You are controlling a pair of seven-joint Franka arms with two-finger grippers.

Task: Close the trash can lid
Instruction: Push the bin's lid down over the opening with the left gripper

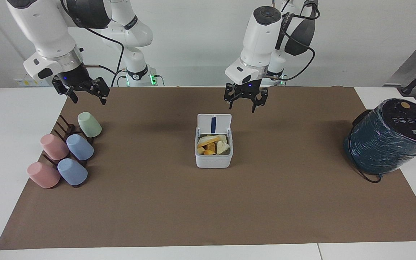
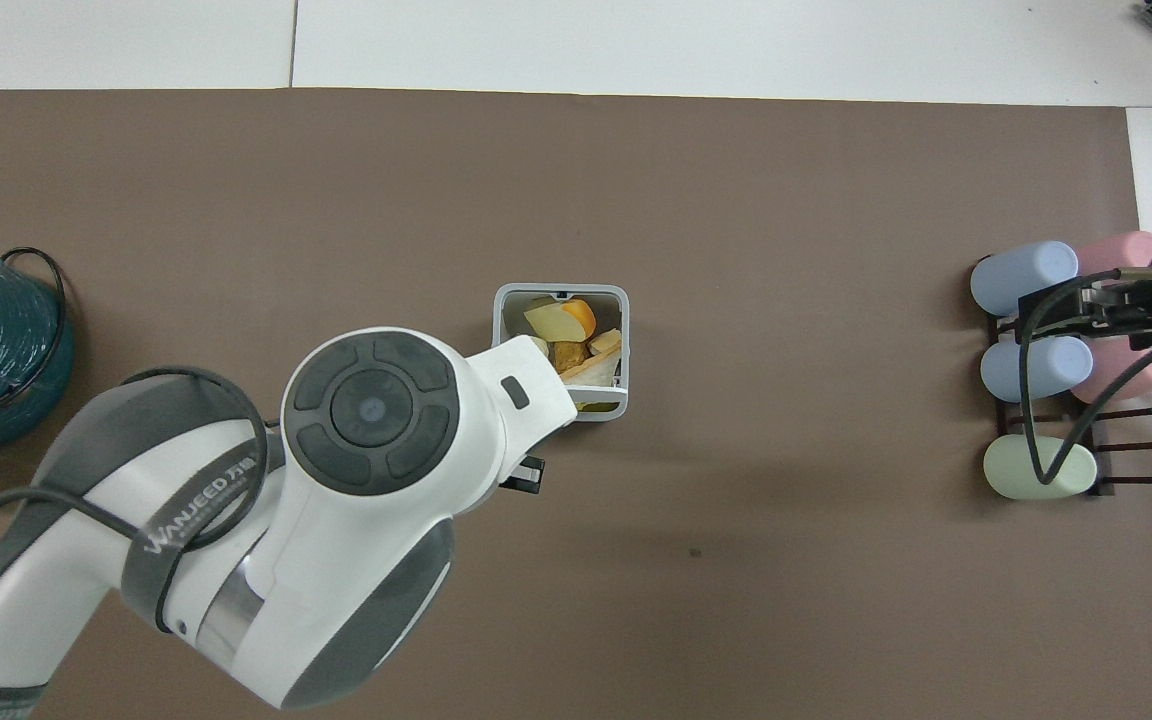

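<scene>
Two grippers show in our frames, and we begin with the left gripper [image 1: 245,104], which hangs just above centre in the facing frame with its black fingers [image 1: 230,104] nearly closed and nothing between them. It touches nothing; it hovers over bare mat, up and toward the left arm's end from the raised lid [image 1: 214,124]. In the overhead frame the arm's white body covers most of it, and only a dark tip [image 2: 524,476] peeks out near the centre.

The lid stands upright on its hinge, blue stripe facing the camera, on the edge of the trash can [image 1: 213,160] nearest the robots. The trash can sits at the middle of both frames, open, holding yellow, orange and pale scraps [image 1: 212,144].

The right gripper [image 1: 87,96] waits at the upper left of the facing frame, fingers apart and empty, over the mat's edge above the cup rack [image 1: 65,132] with its pink, blue and green cups.

We see a brown mat [image 1: 208,209] covering a white table [image 1: 13,144]. A dark teal wrapped cylinder [image 1: 388,139] stands at the right edge of the facing frame. A plain pale wall [image 1: 193,43] fills the top.
</scene>
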